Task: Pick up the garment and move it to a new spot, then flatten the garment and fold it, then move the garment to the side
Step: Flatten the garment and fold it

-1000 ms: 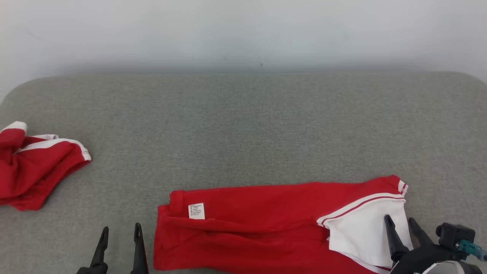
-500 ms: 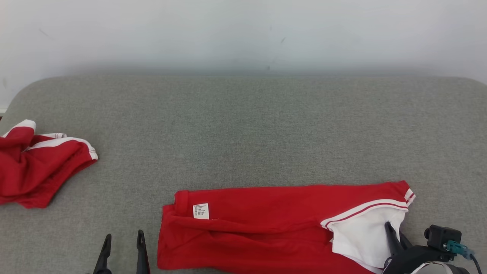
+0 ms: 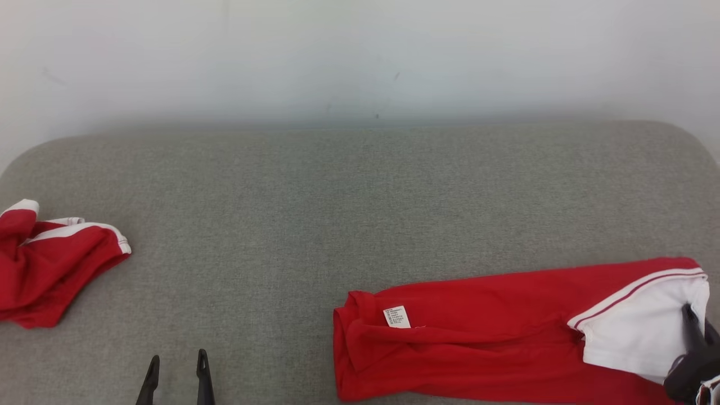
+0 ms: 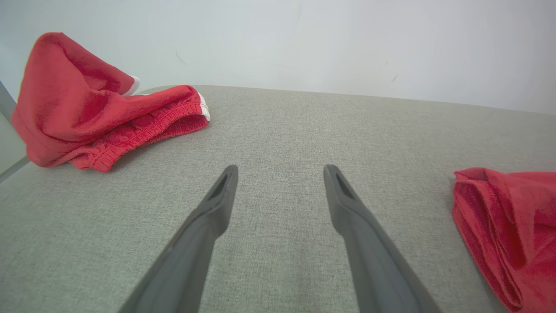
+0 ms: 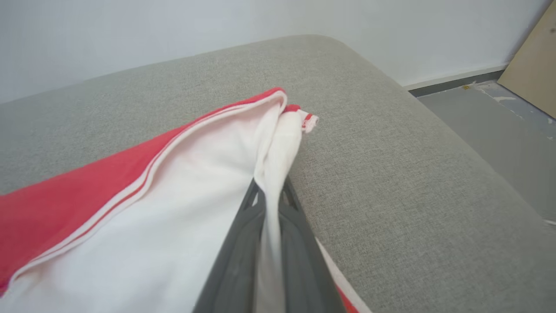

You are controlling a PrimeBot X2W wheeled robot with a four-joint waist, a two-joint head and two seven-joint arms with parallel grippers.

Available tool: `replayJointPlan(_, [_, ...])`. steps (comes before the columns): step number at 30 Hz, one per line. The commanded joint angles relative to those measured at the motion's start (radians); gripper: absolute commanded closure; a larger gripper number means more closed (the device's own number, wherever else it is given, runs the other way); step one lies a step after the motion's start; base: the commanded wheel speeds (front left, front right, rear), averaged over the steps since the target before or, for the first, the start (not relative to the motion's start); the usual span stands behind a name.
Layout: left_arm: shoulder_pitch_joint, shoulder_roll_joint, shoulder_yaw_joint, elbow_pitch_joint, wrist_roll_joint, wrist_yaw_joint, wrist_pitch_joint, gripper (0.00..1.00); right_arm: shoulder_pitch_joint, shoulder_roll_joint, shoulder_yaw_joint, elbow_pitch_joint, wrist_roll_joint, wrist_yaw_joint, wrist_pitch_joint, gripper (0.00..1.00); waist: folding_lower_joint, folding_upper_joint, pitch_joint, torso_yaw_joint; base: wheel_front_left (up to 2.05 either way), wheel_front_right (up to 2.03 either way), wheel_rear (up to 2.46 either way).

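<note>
The garment (image 3: 478, 337) is a red piece folded into a long strip, with a white panel at its right end and a small label near its left end, lying on the grey cushion (image 3: 360, 214). My right gripper (image 3: 691, 315) is shut on the edge of the white panel; in the right wrist view the cloth (image 5: 173, 195) is pinched between the two fingers of the right gripper (image 5: 269, 187). My left gripper (image 3: 177, 363) hovers open over bare cushion to the left of the garment, holding nothing. In the left wrist view the left gripper (image 4: 280, 171) stands open, with the garment's left end (image 4: 504, 217) off to the right.
A second red garment (image 3: 50, 264) lies crumpled at the cushion's left edge, also seen as a red heap (image 4: 87, 117). The cushion's rounded right edge drops to a grey floor (image 5: 499, 130), where a wooden board (image 5: 534, 65) leans. A white wall runs behind.
My right gripper has closed on the white panel and dragged the folded garment to the right along the cushion. The left gripper has stayed open and in place.
</note>
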State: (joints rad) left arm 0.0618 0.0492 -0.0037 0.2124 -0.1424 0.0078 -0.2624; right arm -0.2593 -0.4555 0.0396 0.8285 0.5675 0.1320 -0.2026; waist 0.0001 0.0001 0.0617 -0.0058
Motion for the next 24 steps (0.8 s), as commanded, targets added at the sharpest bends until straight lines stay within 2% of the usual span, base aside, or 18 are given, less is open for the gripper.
replayJointPlan(1, [0.019, 0.002, 0.0, 0.003, -0.003, -0.002, -0.002, 0.0, -0.005, -0.008, -0.002, -0.011, 0.011, -0.003, 0.002, 1.0, -0.0001, -0.0001, -0.008, -0.012, 0.0, 0.0, 0.0])
replayJointPlan(6, [0.024, 0.002, -0.004, 0.004, -0.006, 0.004, -0.002, 0.0, 0.016, 0.035, 0.039, -0.145, 0.083, -0.002, 0.038, 1.0, -0.0001, -0.0001, -0.015, -0.034, 0.0, 0.0, 0.0])
replayJointPlan(14, [0.034, 0.002, -0.011, 0.012, -0.002, -0.001, -0.002, 0.0, 0.13, 0.143, 0.136, -0.522, 0.241, -0.002, 0.158, 1.0, -0.0001, -0.0001, -0.037, -0.033, 0.0, 0.0, 0.0])
replayJointPlan(19, [0.037, 0.002, -0.018, 0.015, -0.001, -0.001, -0.002, 0.0, 0.163, 0.229, 0.211, -0.691, 0.245, -0.002, 0.226, 1.0, -0.0001, -0.0001, -0.044, -0.024, 0.0, 0.0, 0.0])
replayJointPlan(24, [0.025, 0.002, -0.035, 0.023, -0.007, -0.003, -0.002, 0.0, 0.149, 0.312, 0.27, -0.735, 0.207, -0.002, 0.267, 1.0, -0.0001, -0.0001, -0.041, 0.002, 0.0, 0.0, 0.0])
